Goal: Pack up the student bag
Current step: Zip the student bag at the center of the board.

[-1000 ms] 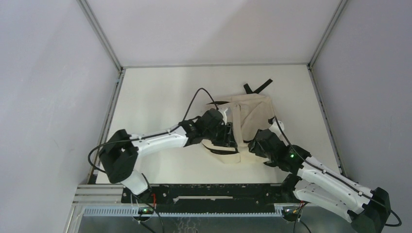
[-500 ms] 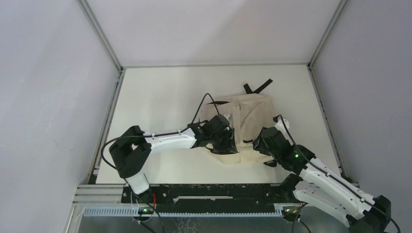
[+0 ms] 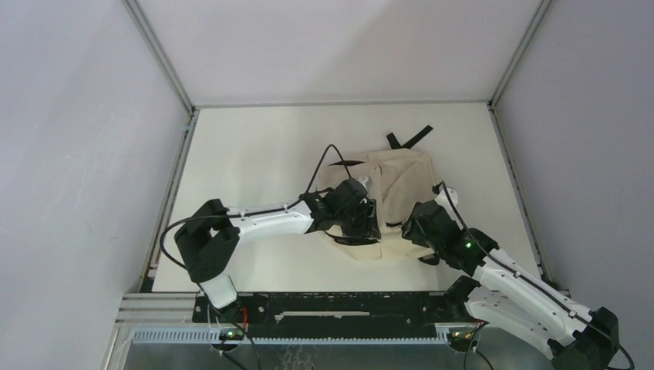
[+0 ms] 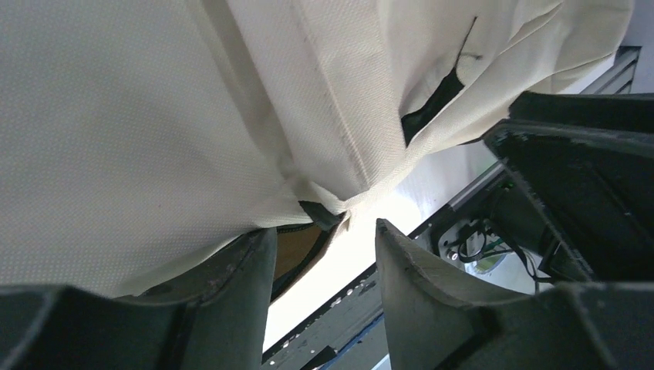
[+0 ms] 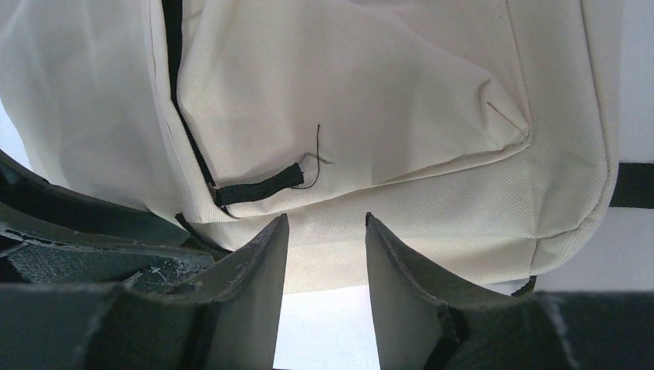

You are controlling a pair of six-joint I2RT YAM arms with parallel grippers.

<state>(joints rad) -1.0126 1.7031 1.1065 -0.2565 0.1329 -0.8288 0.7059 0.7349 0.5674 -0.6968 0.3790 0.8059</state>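
Backpack (image 3: 401, 181) lies slumped on the surface (image 3: 254, 154), between both arms. Half open, gripping nothing: left jaws at its near-left corner, right jaws at its near edge. Risk: a pinch catches only loose fabric and drags the bag.

A white worktop (image 3: 254, 154) lies inside a pale enclosure. Behind it rises a plain back wall (image 3: 339, 46), flanked by a left wall (image 3: 69, 154) and a right wall (image 3: 586, 139). 2 slanted metal uprights, the left post (image 3: 158, 54) and the right post (image 3: 520, 50), meet the far corners. A black bar (image 3: 332, 307) and a slotted aluminium rail (image 3: 308, 337) run along the near edge.
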